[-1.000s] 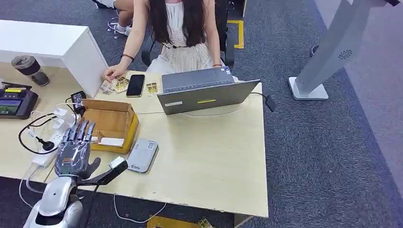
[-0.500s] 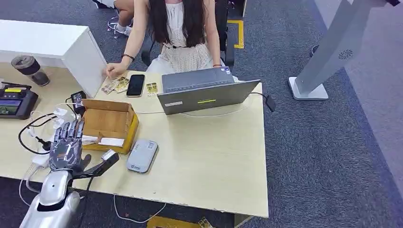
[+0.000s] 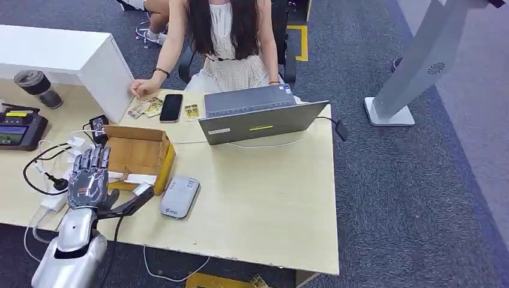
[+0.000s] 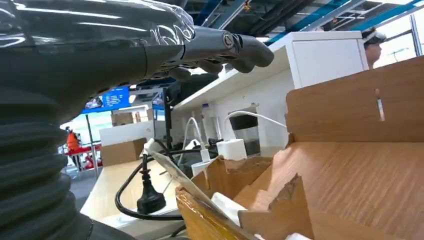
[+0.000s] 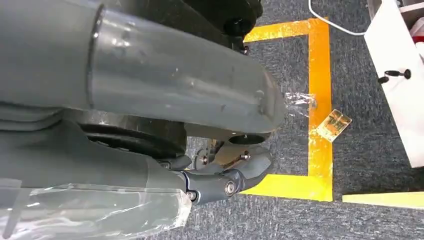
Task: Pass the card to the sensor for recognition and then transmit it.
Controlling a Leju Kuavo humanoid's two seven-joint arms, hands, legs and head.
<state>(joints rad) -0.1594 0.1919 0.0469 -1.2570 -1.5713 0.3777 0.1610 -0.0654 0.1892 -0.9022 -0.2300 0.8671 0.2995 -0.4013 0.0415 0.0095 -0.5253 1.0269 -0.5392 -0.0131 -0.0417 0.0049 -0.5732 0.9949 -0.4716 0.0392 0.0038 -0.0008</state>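
At the far left of the desk (image 3: 264, 198) sit a handheld controller (image 3: 21, 129) and a tangle of black and white cables (image 3: 51, 165) beside a power strip. Next comes the robot's left hand (image 3: 90, 177), raised over the desk's near left part with its fingers spread and straight and nothing in them, so it is open; its fingertips reach the left wall of the cardboard box (image 3: 141, 156). Inside that box, on the floor near the front wall, lie thick white objects (image 3: 139, 178), their long axes running left to right across the box. The gold cards are to the right of the hand and well ahead of it, not touched, beyond the box by the phone. This is the relation the pickup turns on: by my judgement the hand must go forward past the box and come down to the right to reach the cards. The left wrist view looks along the fingers into the torn box (image 4: 350, 165). Just right of the box, a grey sensor (image 3: 180, 196) lies flat on the desk. Further right stands a laptop (image 3: 258, 117), a person seated behind it. The right hand (image 5: 220, 180) hangs beside the body over carpet, far from those cards; whether it is open or closed I cannot tell.
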